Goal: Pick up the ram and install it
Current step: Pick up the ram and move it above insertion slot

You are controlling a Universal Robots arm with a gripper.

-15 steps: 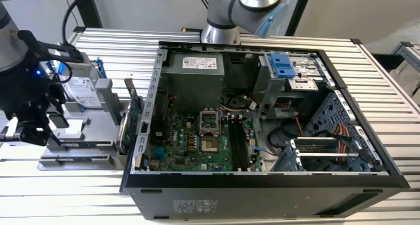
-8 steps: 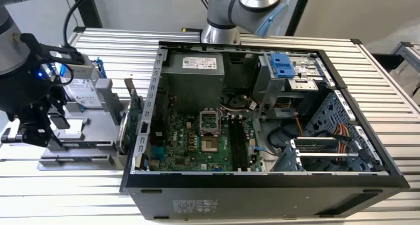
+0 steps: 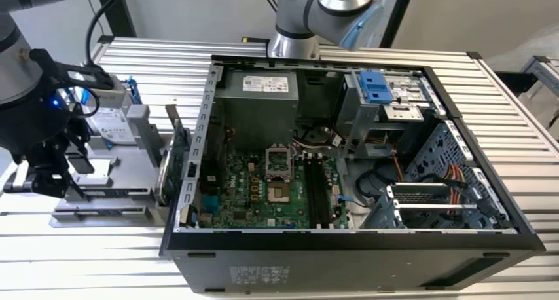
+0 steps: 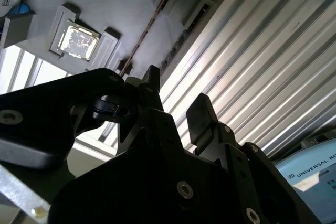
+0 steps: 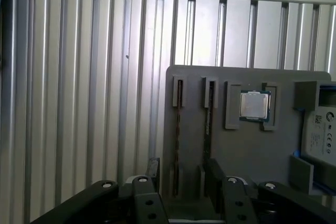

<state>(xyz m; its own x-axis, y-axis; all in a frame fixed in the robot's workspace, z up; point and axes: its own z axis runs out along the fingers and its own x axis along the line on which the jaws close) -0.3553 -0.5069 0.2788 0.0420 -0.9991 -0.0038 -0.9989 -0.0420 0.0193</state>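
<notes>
Two ram sticks (image 5: 178,129) (on edge) stand just beneath parted fingers (image 5: 214,174)

Below the gap between the fingers (image 5: 153,167): ram (image 5: 178,129), on edge in a tray (image 5: 236,156) slot. Close by the other finger: second stick (image 5: 208,124), slotted parallel. Beyond that finger, on same tray: processor (image 5: 254,104), then hard drive (image 5: 317,137).

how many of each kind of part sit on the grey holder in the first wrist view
ram: 2
cpu: 1
hard drive: 1
total: 4
</notes>
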